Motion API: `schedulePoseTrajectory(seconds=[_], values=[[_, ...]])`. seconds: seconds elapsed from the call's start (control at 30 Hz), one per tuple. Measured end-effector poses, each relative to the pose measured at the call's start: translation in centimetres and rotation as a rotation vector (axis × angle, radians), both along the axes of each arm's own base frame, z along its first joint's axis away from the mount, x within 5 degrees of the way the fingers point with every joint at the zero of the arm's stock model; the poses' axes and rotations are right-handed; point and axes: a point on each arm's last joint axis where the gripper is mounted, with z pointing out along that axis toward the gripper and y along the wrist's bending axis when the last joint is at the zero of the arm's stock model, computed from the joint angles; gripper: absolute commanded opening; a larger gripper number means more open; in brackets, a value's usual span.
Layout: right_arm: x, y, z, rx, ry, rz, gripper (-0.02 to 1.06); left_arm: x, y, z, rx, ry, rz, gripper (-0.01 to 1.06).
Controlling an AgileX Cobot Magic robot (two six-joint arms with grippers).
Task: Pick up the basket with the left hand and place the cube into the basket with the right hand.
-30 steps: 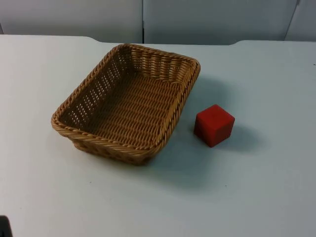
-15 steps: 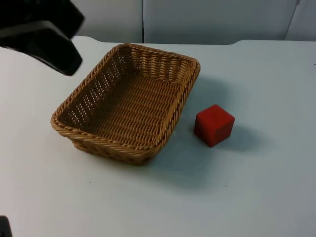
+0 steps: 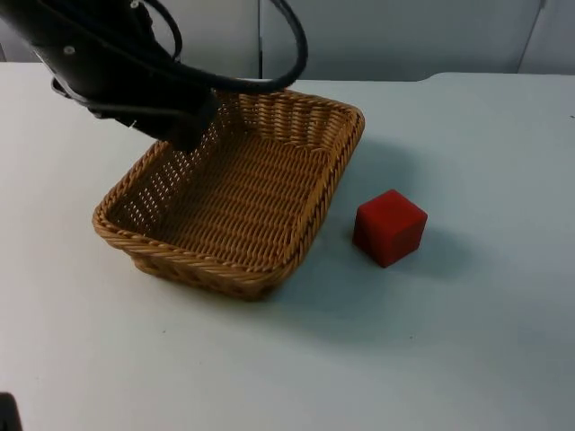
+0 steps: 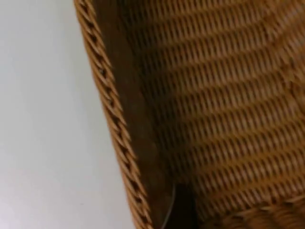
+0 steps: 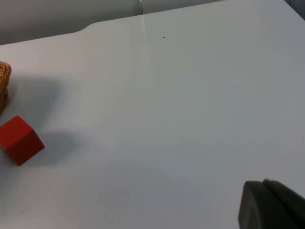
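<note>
While the left arm (image 3: pixel 117 67) reaches in from the upper left corner of the top view, its dark bulk hangs over the far left corner of the wicker basket (image 3: pixel 235 193), covering part of the braided rim there. The left end effector (image 3: pixel 184 135) sits at the tip of that arm, just above the basket's left wall, and whether its fingers are apart or together cannot be told. From the left wrist view, the basket's braided rim (image 4: pixel 112 129) runs beside bare white table (image 4: pixel 43 119), with the woven side wall and floor on the other side of it, and a dark fingertip (image 4: pixel 181 210) stands just inside the rim against the weave.

On the table (image 3: pixel 467 341) the basket rests flat, a rectangular tan tray with open-weave sides, empty inside. A red cube (image 3: pixel 389 227) stands on the table just beside the basket's right wall, apart from it, one corner turned toward the camera. In the right wrist view the cube (image 5: pixel 19 139) sits on the table near a sliver of the basket's edge (image 5: pixel 4 83), well away from the right end effector (image 5: pixel 271 205), of which two dark fingertips are visible, shut together.
</note>
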Motion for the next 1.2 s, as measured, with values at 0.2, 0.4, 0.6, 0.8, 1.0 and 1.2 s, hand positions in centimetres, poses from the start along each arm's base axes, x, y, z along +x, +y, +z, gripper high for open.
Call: schedulePoseTrajectory(seconds=[0.2, 0.4, 0.6, 0.8, 1.0, 1.2], values=[[0.0, 0.0, 0.0, 0.0, 0.0, 0.0, 0.0, 1.5, 0.6, -2.9, 0.165, -0.037, -0.038, 0.64], [0.0, 0.0, 0.0, 0.0, 0.0, 0.0, 0.0, 2.4, 1.1, -4.8, 0.241, -0.031, -0.045, 0.63], [0.0, 0.0, 0.0, 0.0, 0.0, 0.0, 0.0, 4.4, 2.4, -5.8, 0.231, 0.024, 0.044, 0.63], [0.0, 0.0, 0.0, 0.0, 0.0, 0.0, 0.0, 5.6, 3.4, -6.5, 0.155, 0.088, 0.088, 0.6], [0.0, 0.0, 0.0, 0.0, 0.0, 0.0, 0.0, 5.5, 2.9, -7.4, 0.047, 0.149, 0.06, 0.5], [0.0, 0.0, 0.0, 0.0, 0.0, 0.0, 0.0, 5.3, 2.5, -8.6, 0.027, 0.2, 0.036, 0.5]])
